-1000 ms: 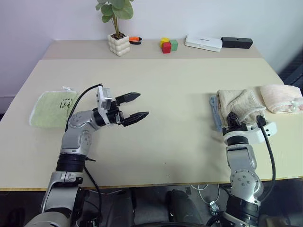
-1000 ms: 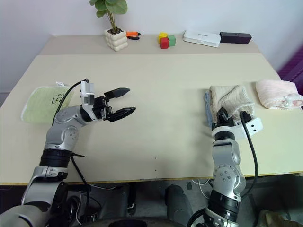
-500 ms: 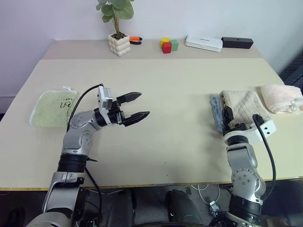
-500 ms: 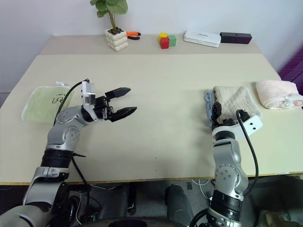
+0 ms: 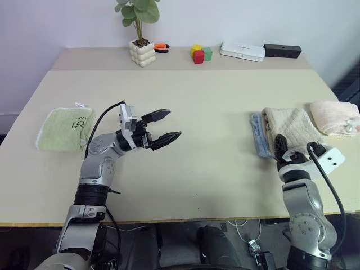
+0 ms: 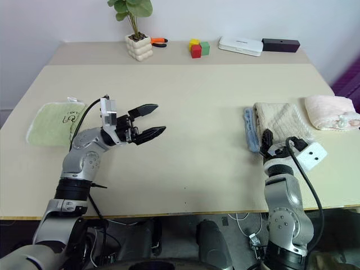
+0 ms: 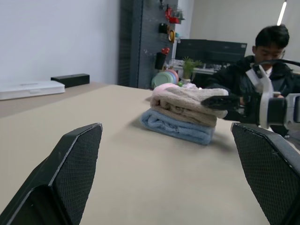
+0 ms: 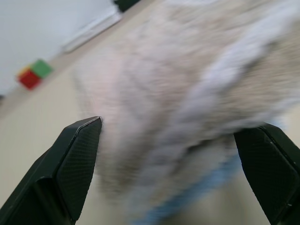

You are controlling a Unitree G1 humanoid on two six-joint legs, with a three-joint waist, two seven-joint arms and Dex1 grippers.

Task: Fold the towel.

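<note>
The towel [image 5: 289, 126] is a beige terry cloth, folded and lying on a light blue towel [image 5: 259, 136] at the right side of the table. My right gripper [image 5: 297, 147] stands open just in front of the towel's near edge, with nothing between its fingers. In the right wrist view the towel [image 8: 178, 93] spreads close ahead of the open fingers. My left gripper [image 5: 172, 124] hovers open and empty over the left middle of the table, pointing toward the stack. The left wrist view shows the towel [image 7: 187, 99] on top of the blue one [image 7: 176, 127].
A small green towel [image 5: 62, 128] lies at the table's left edge and a pink cloth [image 5: 334, 117] at the far right. A plant pot [image 5: 140, 52], coloured blocks [image 5: 198, 54], a white box [image 5: 242, 50] and a black box [image 5: 281, 50] line the back. A person [image 7: 267, 51] sits beyond the right side.
My right gripper opened, let go of the towel and drew back toward the near right. The towel settled flat on the blue one. The left gripper stayed in place.
</note>
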